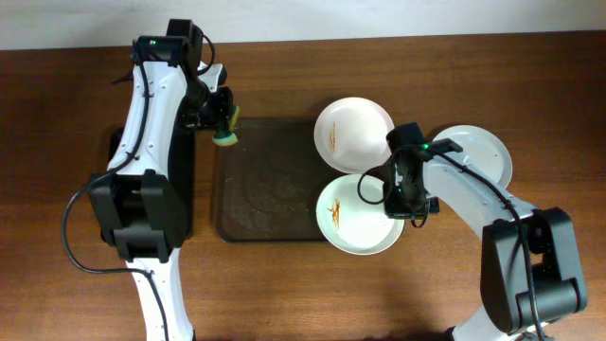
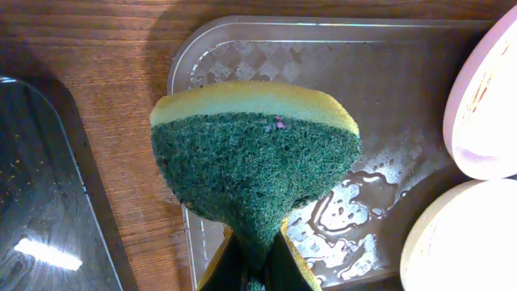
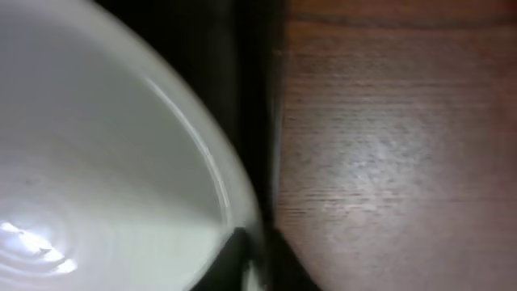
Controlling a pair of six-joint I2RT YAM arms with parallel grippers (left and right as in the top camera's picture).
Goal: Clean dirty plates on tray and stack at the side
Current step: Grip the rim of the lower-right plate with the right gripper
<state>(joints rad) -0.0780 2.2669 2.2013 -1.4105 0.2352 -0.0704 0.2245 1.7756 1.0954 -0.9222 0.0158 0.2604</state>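
A dark wet tray [image 1: 265, 185] lies mid-table. Two white plates with orange smears rest on its right edge: the far plate [image 1: 353, 133] and the near plate [image 1: 352, 223]. A third white plate [image 1: 478, 152] lies on the table at the right. My left gripper [image 1: 224, 121] is shut on a yellow-green sponge [image 2: 254, 162], held above the tray's far left corner [image 2: 194, 56]. My right gripper [image 1: 409, 204] is shut on the near plate's right rim [image 3: 234, 202]; the wrist view is blurred.
A black tray [image 2: 40, 210] lies on the table left of the wet tray, under my left arm. Both smeared plates show at the right of the left wrist view [image 2: 485, 105]. Bare wood lies right of the held plate [image 3: 388, 153].
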